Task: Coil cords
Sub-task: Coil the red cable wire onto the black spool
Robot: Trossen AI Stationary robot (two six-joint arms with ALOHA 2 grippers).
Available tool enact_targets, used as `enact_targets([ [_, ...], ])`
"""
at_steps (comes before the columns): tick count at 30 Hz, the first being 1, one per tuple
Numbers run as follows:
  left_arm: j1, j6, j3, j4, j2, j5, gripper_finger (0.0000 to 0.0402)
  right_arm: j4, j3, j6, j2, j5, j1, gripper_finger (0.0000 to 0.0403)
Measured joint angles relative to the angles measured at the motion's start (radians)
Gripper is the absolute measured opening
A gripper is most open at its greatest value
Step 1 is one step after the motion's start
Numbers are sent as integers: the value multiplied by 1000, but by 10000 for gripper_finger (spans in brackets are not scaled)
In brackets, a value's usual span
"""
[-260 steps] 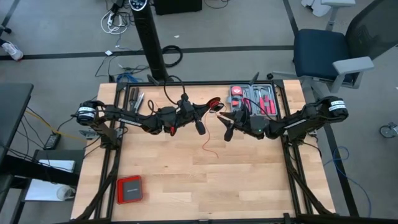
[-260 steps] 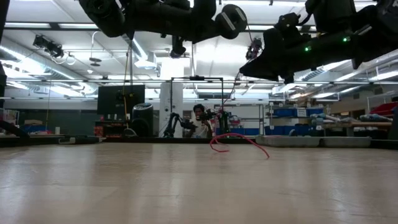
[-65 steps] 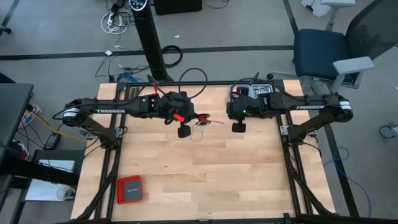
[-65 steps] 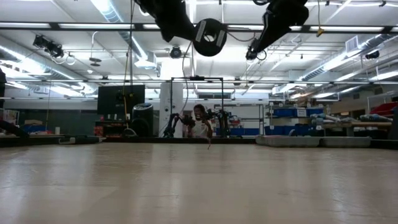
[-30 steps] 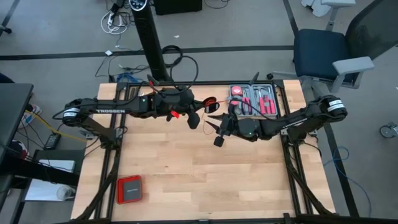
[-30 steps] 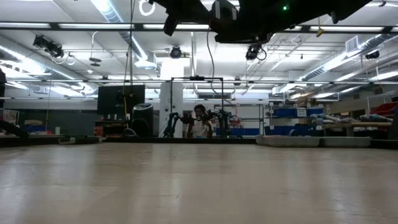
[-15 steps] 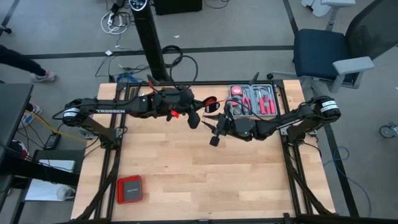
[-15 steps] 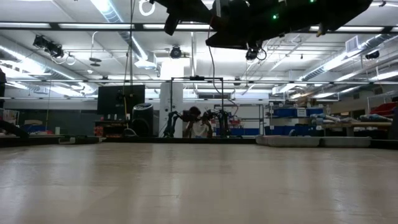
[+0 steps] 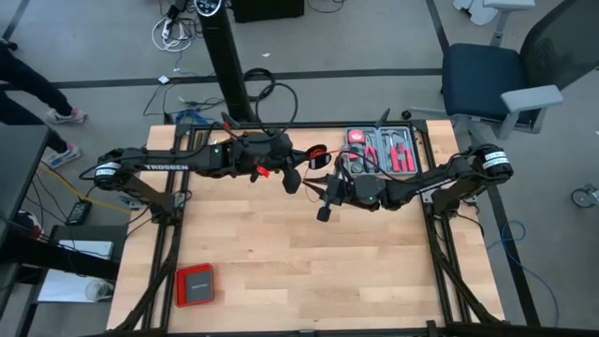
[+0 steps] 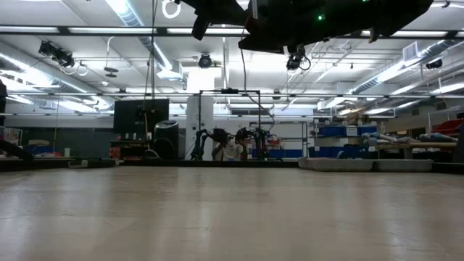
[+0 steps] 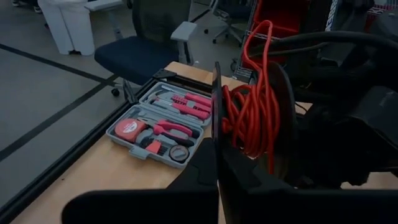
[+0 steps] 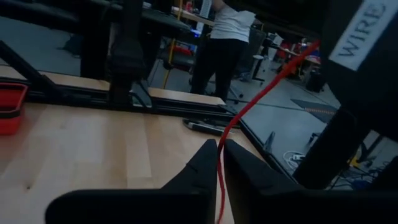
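The thin red cord (image 11: 255, 118) is wound on a small black spool (image 9: 318, 157), which hangs above the table's far middle. My left gripper (image 11: 216, 152) (image 9: 309, 161) is shut on the spool. One red strand (image 12: 261, 93) leaves the spool and passes between the fingers of my right gripper (image 12: 219, 144) (image 9: 324, 195). That gripper hovers just near-side of the spool and is shut on the strand. My left gripper pinches the thin edge of the spool's black flange (image 11: 216, 115) between its two fingers. The spool is lifted clear of the table, with the wound cord on the side next to the fingers. My right gripper pinches a single strand of the red cord (image 12: 219, 155) between its fingertips. The strand runs in a nearly straight line from the fingers up to the spool (image 12: 311, 46), clear of the table.
A grey tool tray (image 9: 379, 150) with red-handled tools lies at the table's far right. A flat red box (image 9: 196, 285) sits near the front left corner. A person (image 12: 227, 37) stands beyond the table, and another walks on the floor (image 9: 28, 84) at the far left.
My right arm has edged a little toward the table's left, keeping its gripper just near-side of the spool. My left gripper and the spool have turned and risen a little. A person has walked into view on the floor at the far left.
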Motion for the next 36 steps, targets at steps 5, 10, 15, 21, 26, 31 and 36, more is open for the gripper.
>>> enact_targets([
  [5, 0, 0, 0, 0, 0, 0, 1, 1, 0, 8, 0, -2, -12, 52],
  [10, 0, 5, 0, 0, 0, 0, 1, 15, 0, 14, 0, -5, -13, 65],
  [15, 0, 5, 0, 0, 0, 0, 1, 22, 0, 15, 0, -6, -13, 48],
  [21, 0, 13, 0, -8, 0, -2, 1, 16, 14, -10, 0, 1, -3, 8],
  [26, 0, 53, 0, -37, 0, -47, 1, -7, 73, -26, -1, -6, 9, 4],
  [31, 0, 60, 0, -120, 0, -67, 1, -22, 92, -71, -15, 22, 40, 2],
  [36, 0, 75, 0, -185, 0, -67, 1, -222, 92, -104, -94, 155, 97, 1],
])
